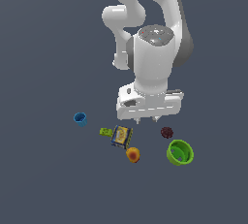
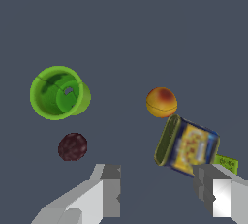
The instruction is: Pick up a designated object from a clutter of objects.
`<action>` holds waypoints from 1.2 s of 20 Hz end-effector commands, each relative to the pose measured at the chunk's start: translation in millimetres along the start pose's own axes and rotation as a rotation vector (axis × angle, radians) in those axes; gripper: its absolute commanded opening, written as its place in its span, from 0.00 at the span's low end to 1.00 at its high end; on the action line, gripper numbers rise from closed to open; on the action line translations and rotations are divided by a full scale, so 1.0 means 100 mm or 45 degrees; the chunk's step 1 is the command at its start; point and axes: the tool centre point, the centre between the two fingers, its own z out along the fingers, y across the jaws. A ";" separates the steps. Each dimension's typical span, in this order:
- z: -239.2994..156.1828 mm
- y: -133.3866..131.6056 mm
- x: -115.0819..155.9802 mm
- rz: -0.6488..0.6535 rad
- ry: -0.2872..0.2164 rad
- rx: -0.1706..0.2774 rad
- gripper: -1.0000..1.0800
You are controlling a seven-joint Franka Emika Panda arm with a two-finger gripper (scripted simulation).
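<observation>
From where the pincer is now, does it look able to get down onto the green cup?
Probably yes. The pincer hangs open above the clutter, and the green cup stands apart from the dark red ball and orange fruit, nothing covering it.

From the exterior view's left: cup (image 1: 80,119), block (image 1: 105,132), box (image 1: 121,136), fruit (image 1: 133,155), ball (image 1: 167,132), bucket (image 1: 180,152).

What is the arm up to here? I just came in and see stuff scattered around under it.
A white Panda arm hangs above a handful of small items on a dark floor. Its gripper is open and empty, above the floor beside the blue-yellow box. The lime-green cup it is meant to pick up sits untouched toward the exterior view's right, beside a dark red ball. An orange fruit, a small green block and a blue cup lie nearby. Nothing is grasped yet.
</observation>
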 end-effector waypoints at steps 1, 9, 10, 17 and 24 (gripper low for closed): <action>0.18 -0.14 0.13 -0.009 0.043 0.014 0.62; 0.75 -0.56 0.42 -0.026 0.171 0.066 0.62; 0.81 -0.61 0.44 -0.027 0.184 0.072 0.62; 1.12 -0.84 0.53 -0.028 0.251 0.104 0.62; 1.24 -0.93 0.56 -0.027 0.277 0.116 0.62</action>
